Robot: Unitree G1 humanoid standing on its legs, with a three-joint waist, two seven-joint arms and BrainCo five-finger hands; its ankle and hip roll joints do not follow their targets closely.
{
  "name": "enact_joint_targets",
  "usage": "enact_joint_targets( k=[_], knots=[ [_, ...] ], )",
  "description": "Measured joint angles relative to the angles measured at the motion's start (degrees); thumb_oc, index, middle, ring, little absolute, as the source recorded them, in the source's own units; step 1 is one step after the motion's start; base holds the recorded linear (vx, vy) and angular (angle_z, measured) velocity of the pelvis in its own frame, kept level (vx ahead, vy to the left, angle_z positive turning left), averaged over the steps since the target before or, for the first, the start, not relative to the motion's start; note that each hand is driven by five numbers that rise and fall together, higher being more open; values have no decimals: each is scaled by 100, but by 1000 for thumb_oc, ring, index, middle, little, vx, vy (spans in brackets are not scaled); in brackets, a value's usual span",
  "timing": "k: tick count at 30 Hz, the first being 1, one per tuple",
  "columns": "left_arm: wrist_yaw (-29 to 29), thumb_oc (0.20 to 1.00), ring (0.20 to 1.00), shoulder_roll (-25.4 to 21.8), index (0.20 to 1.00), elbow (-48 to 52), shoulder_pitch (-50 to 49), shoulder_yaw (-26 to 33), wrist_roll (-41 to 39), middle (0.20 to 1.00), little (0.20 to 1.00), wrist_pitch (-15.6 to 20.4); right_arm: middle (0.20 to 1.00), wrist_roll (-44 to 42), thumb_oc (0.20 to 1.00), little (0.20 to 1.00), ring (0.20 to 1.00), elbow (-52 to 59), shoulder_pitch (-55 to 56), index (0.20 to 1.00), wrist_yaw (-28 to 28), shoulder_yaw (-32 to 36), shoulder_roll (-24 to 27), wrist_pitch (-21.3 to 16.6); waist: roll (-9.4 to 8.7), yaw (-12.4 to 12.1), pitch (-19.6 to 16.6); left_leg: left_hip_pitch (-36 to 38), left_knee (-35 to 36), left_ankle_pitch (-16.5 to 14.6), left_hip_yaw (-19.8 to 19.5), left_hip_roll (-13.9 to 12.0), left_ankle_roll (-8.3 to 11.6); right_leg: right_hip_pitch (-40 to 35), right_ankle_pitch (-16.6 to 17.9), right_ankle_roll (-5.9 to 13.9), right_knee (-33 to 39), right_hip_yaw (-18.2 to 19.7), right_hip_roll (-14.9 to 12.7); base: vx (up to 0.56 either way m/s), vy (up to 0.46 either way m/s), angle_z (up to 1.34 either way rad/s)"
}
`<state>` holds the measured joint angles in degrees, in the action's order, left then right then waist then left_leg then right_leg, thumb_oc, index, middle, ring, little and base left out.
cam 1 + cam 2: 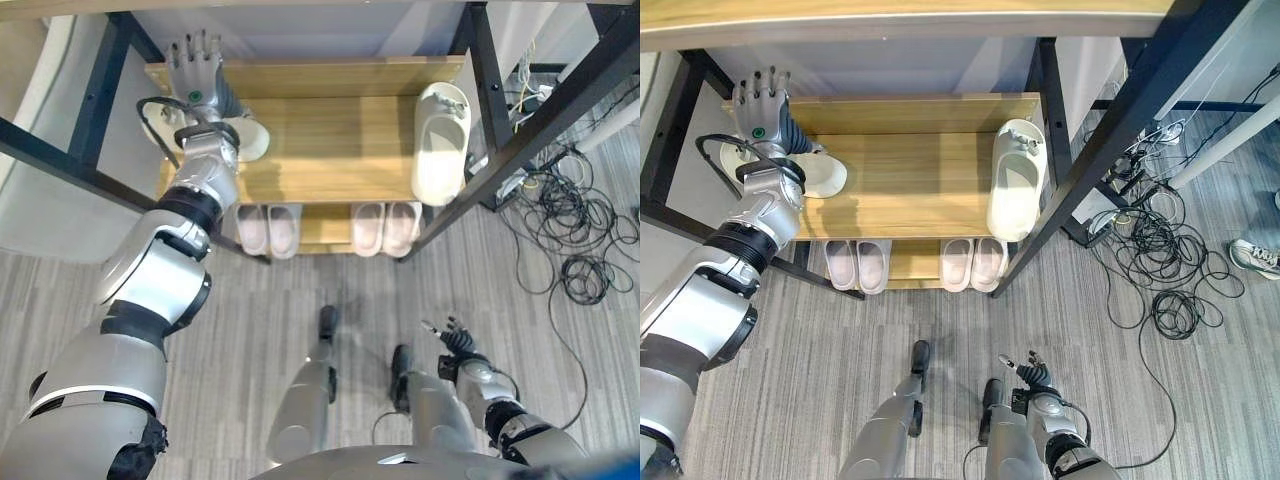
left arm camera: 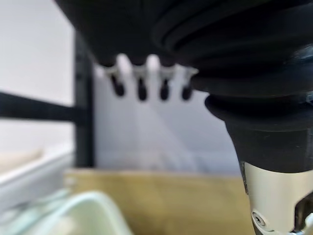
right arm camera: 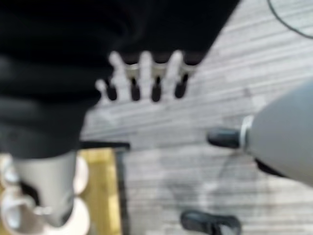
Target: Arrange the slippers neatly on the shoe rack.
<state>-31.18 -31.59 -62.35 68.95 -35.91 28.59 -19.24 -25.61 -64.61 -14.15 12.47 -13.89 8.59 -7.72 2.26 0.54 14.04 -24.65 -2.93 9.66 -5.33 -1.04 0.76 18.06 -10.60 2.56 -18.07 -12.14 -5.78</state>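
I see tangled black cables (image 1: 1160, 260) on the grey striped floor (image 1: 790, 380) right of the rack, and 1 sneaker (image 1: 1255, 257) at the far right edge.

Wood rack (image 1: 330, 150): 2 slippers (image 1: 441, 143) top, 2 prs below.

Upper shelf (image 1: 330, 140) middle bare between cream slippers (image 1: 440, 140); black frame posts (image 1: 500, 90) flank opening.

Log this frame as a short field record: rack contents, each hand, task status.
upper shelf: one pale slipper at right end, another at left end beside the left arm
lower shelf: two pairs of pinkish slippers
left hand: open, raised over the shelf's left end, holding nothing
right hand: open, low over the floor
status: upper pair apart, not side by side
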Motion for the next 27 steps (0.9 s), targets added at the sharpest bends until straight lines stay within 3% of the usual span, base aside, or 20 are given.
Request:
enact_joint_targets(
  k=[2, 5, 12, 19, 20, 27],
  knots=[
    [4, 1000, 1000, -41, 1000, -311, 11, -10, -8, 1000, 1000, -53, 1000, 0, 1000, 1000, 1000, -50, 26, 1000, 2, -25, 66, 0, -34, 15, -17, -24, 31, 11, -2, -6, -2, 15, 8, -6, 41, -14, 10, 21, 24, 3],
    [-5, 1000, 1000, -283, 1000, -1112, 242, -247, -42, 1000, 1000, -122, 1000, 4, 1000, 1000, 1000, -206, 58, 1000, -16, -83, 114, -4, -260, 36, -113, -156, 88, 22, -5, -8, -5, 108, 21, -7, 154, -51, 18, 20, 33, 3],
    [-53, 1000, 1000, -605, 1000, -1511, 506, -461, -112, 1000, 1000, -89, 1000, 12, 1000, 1000, 1000, -167, -246, 1000, -19, -224, 100, -64, -500, 165, -77, -308, 91, 10, 3, -1, -19, 147, 152, 42, 418, -54, 36, 17, 40, -1],
    [-311, 1000, 1000, -782, 1000, -1622, 553, 230, -782, 1000, 1000, -133, 1000, 60, 1000, 1000, 1000, -138, -319, 1000, 10, -320, 94, -75, -561, 172, -18, -367, 115, -10, 57, 6, -32, 145, 252, 70, 634, -6, 43, 21, 33, -3],
    [-313, 200, 200, -825, 200, -1686, 563, 229, -792, 200, 200, -119, 1000, 69, 1000, 1000, 1000, -116, -330, 1000, 8, -370, 94, -76, -553, 176, 2, -367, 115, -11, 73, 0, -32, 145, 270, 72, 656, 6, 48, 17, 18, -10],
    [-262, 200, 200, -842, 200, -1999, 561, 550, -1242, 200, 200, 17, 1000, 334, 1000, 1000, 1000, -24, -342, 1000, 8, -474, 113, -62, -506, 275, 54, -330, 170, -7, 178, -43, -36, 142, 340, 74, 737, 84, 79, 16, 0, -7]
  ],
)
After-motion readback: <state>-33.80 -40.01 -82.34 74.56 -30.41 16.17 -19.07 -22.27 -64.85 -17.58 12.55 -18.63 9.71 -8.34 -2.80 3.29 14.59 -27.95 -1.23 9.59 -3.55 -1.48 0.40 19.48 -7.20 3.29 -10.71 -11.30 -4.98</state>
